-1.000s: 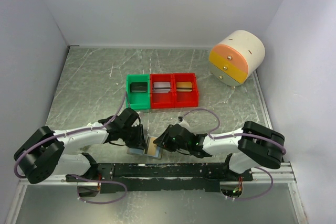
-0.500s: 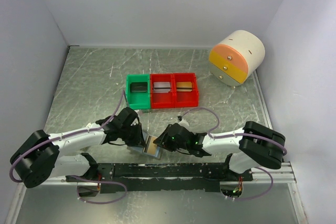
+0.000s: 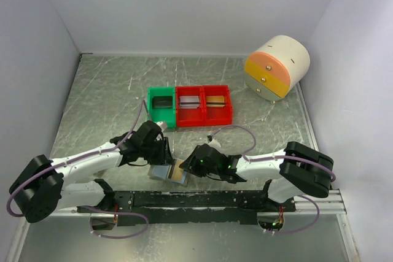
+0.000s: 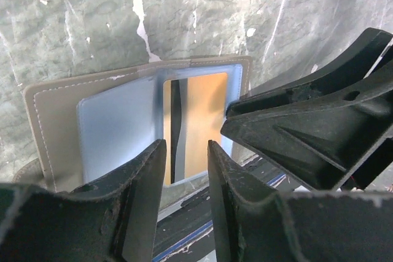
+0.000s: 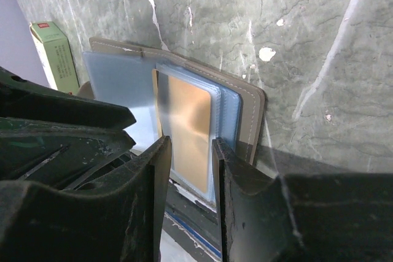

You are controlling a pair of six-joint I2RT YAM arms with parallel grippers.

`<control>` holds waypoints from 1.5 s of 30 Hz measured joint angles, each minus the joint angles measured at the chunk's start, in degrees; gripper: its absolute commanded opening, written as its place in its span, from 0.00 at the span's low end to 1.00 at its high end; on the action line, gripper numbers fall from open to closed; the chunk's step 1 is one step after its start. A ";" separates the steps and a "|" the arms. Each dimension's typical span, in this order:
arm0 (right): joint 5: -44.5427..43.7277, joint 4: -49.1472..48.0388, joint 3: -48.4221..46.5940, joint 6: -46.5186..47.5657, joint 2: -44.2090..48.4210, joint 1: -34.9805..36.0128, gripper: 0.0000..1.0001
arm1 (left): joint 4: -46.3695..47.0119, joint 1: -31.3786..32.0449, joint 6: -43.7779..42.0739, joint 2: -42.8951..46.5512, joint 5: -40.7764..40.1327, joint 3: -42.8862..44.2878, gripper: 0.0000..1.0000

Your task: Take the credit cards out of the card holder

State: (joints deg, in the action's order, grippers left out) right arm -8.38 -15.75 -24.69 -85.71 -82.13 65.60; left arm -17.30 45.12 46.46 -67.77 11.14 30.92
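The card holder (image 3: 162,172) lies open near the table's front edge, a grey case with pale blue pockets. It also shows in the left wrist view (image 4: 58,121) and the right wrist view (image 5: 252,108). An orange-tan credit card (image 4: 206,121) sits in its right-hand pocket and shows in the top view (image 3: 180,177) and the right wrist view (image 5: 187,127). My left gripper (image 3: 161,151) (image 4: 186,146) hovers just behind the holder, its jaws a narrow gap apart and empty. My right gripper (image 3: 188,167) (image 5: 191,142) is low at the card's panel, jaws slightly apart, nothing clamped.
A green bin (image 3: 162,107) and two red bins (image 3: 203,105) stand mid-table. A round cream-and-orange drawer unit (image 3: 276,67) is at the back right. A small pale box (image 5: 56,56) stands just beyond the holder. The black base rail (image 3: 196,199) runs along the near edge.
My left gripper has drawn back from the holder toward the bins, uncovering the left blue panel. The holder lies flatter and more open. The right gripper has hardly moved.
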 measured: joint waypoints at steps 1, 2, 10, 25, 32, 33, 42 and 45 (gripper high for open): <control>0.00 0.02 0.00 -0.02 -0.07 0.00 0.34 | 0.11 0.00 -0.20 0.07 0.00 0.15 0.44; 0.00 0.02 0.00 -0.02 -0.09 0.00 0.34 | 0.37 0.00 -0.42 0.00 0.00 0.20 0.43; 0.02 -0.07 0.00 -0.26 -0.15 0.00 0.34 | 2.84 0.00 -0.31 -4.09 0.00 -1.27 0.40; 0.24 -2.67 -0.07 -0.50 -1.95 -0.02 0.35 | 5.73 -0.02 1.66 -2.84 1.25 -4.46 0.13; 0.15 -2.34 -0.15 -0.52 -1.84 -0.02 0.35 | 4.44 -0.02 2.03 -1.25 1.11 -4.46 0.07; 0.13 -1.99 -0.33 -0.48 -1.81 -0.02 0.35 | 4.20 -0.02 2.05 -0.96 1.09 -4.44 0.07; 0.22 3.91 -3.98 2.34 -2.05 0.02 0.35 | 2.08 0.00 2.25 1.92 0.52 -4.42 0.07; 0.28 6.14 -5.57 4.02 -2.36 0.04 0.36 | 1.70 0.00 2.25 2.10 0.39 -4.42 0.07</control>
State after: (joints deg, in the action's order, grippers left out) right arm -8.10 -9.61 -30.26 -81.69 -84.49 65.65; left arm -15.59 45.12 48.71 -65.67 11.53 26.50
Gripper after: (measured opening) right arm 0.351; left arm 0.122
